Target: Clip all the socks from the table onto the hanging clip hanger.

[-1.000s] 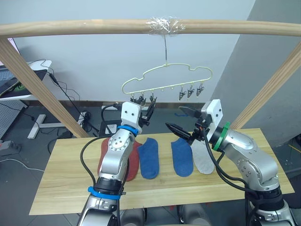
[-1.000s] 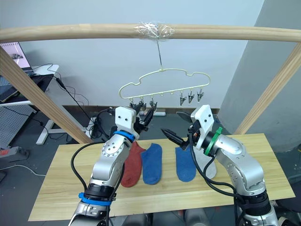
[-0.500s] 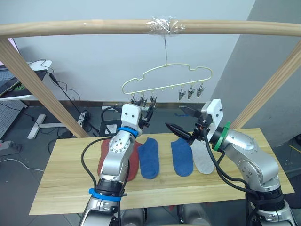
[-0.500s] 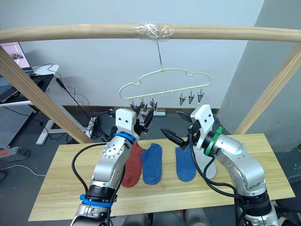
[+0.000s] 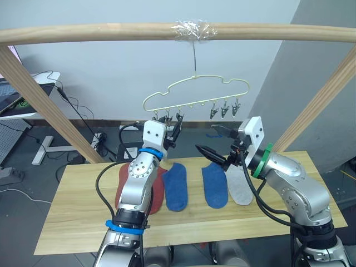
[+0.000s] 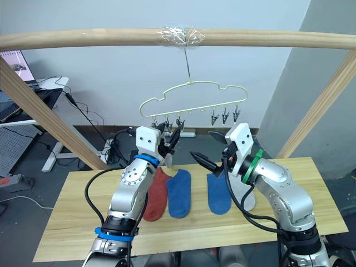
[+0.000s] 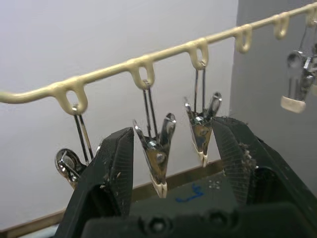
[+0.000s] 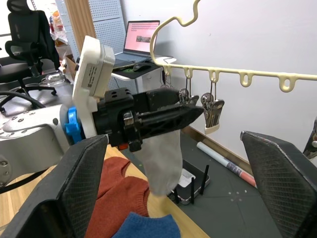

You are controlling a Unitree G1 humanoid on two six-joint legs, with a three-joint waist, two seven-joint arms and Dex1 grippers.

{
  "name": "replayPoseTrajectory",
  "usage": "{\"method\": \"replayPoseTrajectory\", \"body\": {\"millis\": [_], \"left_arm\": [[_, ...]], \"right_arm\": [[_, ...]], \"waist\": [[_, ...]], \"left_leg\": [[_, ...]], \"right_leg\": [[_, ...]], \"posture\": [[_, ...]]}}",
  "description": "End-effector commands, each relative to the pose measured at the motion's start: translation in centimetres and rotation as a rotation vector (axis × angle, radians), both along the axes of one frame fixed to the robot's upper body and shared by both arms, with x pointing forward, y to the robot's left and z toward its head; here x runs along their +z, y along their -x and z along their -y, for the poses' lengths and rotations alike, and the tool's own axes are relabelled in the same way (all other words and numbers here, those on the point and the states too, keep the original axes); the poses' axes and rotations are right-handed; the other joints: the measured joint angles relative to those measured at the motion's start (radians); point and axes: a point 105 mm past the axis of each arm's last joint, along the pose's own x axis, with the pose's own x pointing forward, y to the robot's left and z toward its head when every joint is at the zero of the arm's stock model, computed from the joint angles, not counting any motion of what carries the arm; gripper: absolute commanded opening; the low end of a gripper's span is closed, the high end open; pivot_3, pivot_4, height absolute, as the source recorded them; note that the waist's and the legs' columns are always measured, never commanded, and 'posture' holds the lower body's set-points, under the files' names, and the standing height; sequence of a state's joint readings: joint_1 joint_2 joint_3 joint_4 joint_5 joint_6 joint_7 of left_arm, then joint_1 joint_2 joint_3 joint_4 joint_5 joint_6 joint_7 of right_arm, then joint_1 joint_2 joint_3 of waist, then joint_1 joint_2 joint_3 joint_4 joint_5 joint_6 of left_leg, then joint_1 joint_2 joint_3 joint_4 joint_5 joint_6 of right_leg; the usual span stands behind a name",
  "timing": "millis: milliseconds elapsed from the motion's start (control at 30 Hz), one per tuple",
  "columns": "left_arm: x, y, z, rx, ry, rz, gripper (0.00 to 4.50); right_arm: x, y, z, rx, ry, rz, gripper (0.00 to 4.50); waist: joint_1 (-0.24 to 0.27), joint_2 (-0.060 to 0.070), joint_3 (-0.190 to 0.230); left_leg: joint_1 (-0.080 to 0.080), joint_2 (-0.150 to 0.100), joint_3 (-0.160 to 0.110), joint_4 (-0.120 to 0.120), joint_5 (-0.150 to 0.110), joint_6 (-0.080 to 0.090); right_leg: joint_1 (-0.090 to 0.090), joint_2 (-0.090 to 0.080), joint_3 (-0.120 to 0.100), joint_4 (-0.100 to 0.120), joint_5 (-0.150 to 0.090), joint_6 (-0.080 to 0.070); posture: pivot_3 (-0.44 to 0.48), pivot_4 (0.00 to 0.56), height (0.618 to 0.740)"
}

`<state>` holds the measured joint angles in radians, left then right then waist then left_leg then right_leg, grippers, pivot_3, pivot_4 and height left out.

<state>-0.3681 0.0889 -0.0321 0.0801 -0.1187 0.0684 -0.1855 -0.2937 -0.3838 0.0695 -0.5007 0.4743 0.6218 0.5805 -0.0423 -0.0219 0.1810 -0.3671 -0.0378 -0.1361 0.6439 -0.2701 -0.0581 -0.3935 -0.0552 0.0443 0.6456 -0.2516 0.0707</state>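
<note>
Left gripper [image 6: 169,140] raised under clip hanger [image 5: 196,92], nothing clamped in it, right gripper [image 5: 217,140] spread wide, nothing held.

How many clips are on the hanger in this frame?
6 clips: three bunched at the clip hanger's left end, three near its right end. None seems hidden.

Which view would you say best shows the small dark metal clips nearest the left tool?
The left wrist view: the small dark metal clips hang close-up, each one distinct. The eye views show them tiny above the left tool; the right wrist view, partly behind it.
</note>
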Motion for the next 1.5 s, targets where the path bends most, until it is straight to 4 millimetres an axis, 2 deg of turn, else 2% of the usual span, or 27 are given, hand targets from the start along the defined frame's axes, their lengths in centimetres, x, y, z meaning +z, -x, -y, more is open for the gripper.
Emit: {"method": "replayPoseTrajectory", "body": {"millis": [33,133,1033,1467,1500], "left_arm": [[1.3,-0.1,0.0,0.011,0.000,0.057,2.37],[1.3,-0.2,-0.2,0.027,-0.001,0.059,1.66],[1.8,-1.6,-0.2,0.051,-0.006,0.086,1.66],[1.9,-1.7,0.0,0.037,0.006,0.095,1.66],[1.9,-1.7,0.0,0.037,0.006,0.096,1.48]], "right_arm": [[1.4,0.4,0.0,0.007,-0.017,0.060,4.50],[1.4,0.3,0.0,0.004,-0.017,0.058,4.50],[1.7,0.2,-0.1,0.001,-0.021,0.070,4.50],[1.8,0.2,0.0,-0.007,-0.023,0.073,4.50],[1.8,0.2,0.0,-0.008,-0.023,0.073,4.50]], "waist": [[0.000,0.000,0.000],[-0.002,0.000,0.000],[-0.013,0.000,0.000],[-0.014,0.000,0.000],[-0.014,0.000,0.000]], "left_leg": [[0.000,0.000,0.000,0.000,0.000,0.000],[0.000,0.000,0.000,0.000,0.000,0.000],[0.000,0.000,0.000,0.000,0.000,0.000],[0.000,0.000,0.000,0.001,0.000,0.000],[0.000,0.000,0.000,0.001,0.000,0.000]], "right_leg": [[0.000,0.000,0.000,0.000,0.000,0.000],[0.000,0.000,0.000,0.000,0.000,0.000],[0.000,0.000,0.000,0.001,0.000,0.000],[0.000,0.000,0.000,0.001,0.000,0.000],[0.000,0.000,0.000,0.001,0.000,0.000]], "posture": [[-0.112,0.129,0.740],[-0.112,0.133,0.740],[-0.128,0.139,0.740],[-0.133,0.138,0.740],[-0.133,0.138,0.740]]}}
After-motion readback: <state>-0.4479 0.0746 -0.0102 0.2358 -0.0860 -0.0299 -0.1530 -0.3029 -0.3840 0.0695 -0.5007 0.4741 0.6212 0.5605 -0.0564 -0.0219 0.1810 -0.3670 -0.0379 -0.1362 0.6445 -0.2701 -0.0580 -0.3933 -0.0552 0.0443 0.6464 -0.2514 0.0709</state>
